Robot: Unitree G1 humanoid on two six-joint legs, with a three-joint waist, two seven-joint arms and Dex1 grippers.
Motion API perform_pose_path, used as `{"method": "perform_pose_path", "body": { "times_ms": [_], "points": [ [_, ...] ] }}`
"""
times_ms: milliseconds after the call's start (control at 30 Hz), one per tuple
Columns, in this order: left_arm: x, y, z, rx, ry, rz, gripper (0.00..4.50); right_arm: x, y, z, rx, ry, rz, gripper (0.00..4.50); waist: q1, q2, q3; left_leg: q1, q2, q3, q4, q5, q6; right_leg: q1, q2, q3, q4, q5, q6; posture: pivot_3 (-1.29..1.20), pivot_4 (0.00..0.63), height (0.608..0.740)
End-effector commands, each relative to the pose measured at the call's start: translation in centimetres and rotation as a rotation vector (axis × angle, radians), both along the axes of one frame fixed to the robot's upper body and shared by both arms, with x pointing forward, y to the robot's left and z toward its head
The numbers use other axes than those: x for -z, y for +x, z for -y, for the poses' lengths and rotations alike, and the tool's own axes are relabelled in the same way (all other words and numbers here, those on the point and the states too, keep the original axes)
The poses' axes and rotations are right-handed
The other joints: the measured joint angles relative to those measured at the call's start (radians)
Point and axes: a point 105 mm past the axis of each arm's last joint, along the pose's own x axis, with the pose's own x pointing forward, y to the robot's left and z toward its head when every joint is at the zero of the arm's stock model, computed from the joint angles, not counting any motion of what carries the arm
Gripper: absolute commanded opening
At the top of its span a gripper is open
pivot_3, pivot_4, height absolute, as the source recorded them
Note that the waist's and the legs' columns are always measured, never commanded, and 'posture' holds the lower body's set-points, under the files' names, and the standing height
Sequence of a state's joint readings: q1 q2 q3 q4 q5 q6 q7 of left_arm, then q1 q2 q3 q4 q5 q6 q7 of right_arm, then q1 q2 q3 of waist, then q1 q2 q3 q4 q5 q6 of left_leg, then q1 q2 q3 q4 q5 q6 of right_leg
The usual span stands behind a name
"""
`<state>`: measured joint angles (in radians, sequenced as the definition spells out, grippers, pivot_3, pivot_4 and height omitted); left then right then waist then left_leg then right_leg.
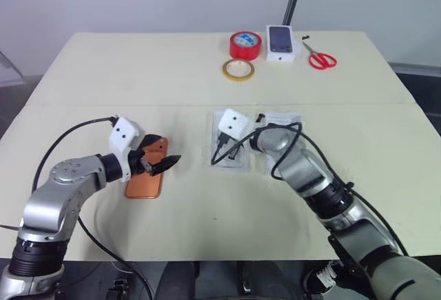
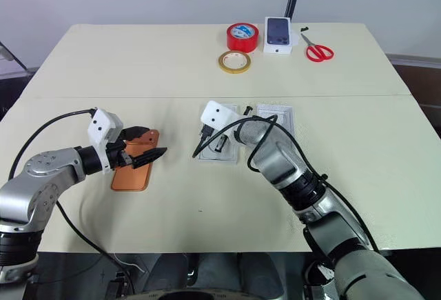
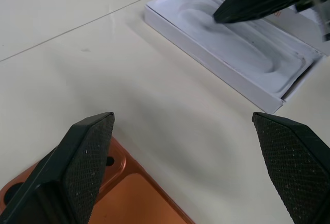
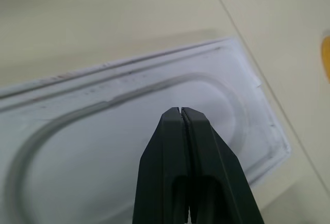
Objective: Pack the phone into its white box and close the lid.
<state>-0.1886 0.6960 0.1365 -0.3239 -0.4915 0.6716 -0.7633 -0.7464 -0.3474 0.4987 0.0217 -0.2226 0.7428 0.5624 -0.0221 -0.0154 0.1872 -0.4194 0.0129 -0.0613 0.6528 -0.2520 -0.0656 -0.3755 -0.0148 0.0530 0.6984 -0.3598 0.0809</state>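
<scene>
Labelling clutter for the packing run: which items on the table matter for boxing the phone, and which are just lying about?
Part of the job:
- phone, orange, under the open left end effector
- white box, with the shut right end effector over its insert
- lid, beside the box

Lying about:
- red tape roll
- yellow tape roll
- small phone carton
- red scissors

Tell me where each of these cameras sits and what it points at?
Left eye and right eye views: on the head, looking down over the table; both arms show.
Left wrist view: along the open left claw, above the orange phone, toward the white box.
Right wrist view: along the shut right claw, over the box's moulded insert.
Shared: the box appears in all four; the left wrist view also catches the right claw.
</scene>
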Motion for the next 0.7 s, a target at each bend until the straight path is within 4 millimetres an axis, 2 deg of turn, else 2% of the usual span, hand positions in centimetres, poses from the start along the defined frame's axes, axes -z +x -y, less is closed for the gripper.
{"method": "perform_pose_path", "body": {
  "times_ms": [33, 133, 267, 700],
  "points": [
    [-0.9, -0.4, 0.2, 0.015, 0.000, 0.036, 4.50, -2.5, 1.7, -0.5, 0.019, 0.041, 0.098, 0.05, 0.000, 0.000, 0.000, 0.000, 0.000, 0.000, 0.000, 0.000, 0.000, 0.000, 0.000, 0.000, 0.000, 0.000, 0.000, 0.00, 0.150, 0.740],
    [-0.8, -0.6, 0.3, 0.015, -0.004, 0.034, 4.50, -2.1, 2.2, -0.7, 0.012, 0.035, 0.087, 0.05, -0.002, 0.000, 0.000, 0.000, 0.000, 0.000, 0.000, 0.000, 0.000, 0.000, 0.000, 0.000, 0.000, 0.000, 0.000, 0.00, 0.150, 0.740],
    [-0.6, -0.8, 0.3, 0.010, -0.004, 0.031, 4.50, -0.9, 1.3, -1.2, -0.062, 0.015, 0.026, 0.05, 0.000, 0.000, 0.000, 0.000, 0.000, 0.000, 0.000, 0.000, 0.000, 0.000, 0.000, 0.000, 0.000, 0.000, 0.000, 0.00, 0.150, 0.740],
    [-0.5, -1.0, 0.4, 0.006, -0.008, 0.023, 4.50, 0.5, -5.6, 0.1, -0.358, -0.092, -0.144, 0.05, 0.002, 0.000, 0.000, 0.000, 0.000, 0.000, 0.000, 0.000, 0.000, 0.000, 0.000, 0.000, 0.000, 0.000, 0.000, 0.00, 0.150, 0.740]
  ]
}}
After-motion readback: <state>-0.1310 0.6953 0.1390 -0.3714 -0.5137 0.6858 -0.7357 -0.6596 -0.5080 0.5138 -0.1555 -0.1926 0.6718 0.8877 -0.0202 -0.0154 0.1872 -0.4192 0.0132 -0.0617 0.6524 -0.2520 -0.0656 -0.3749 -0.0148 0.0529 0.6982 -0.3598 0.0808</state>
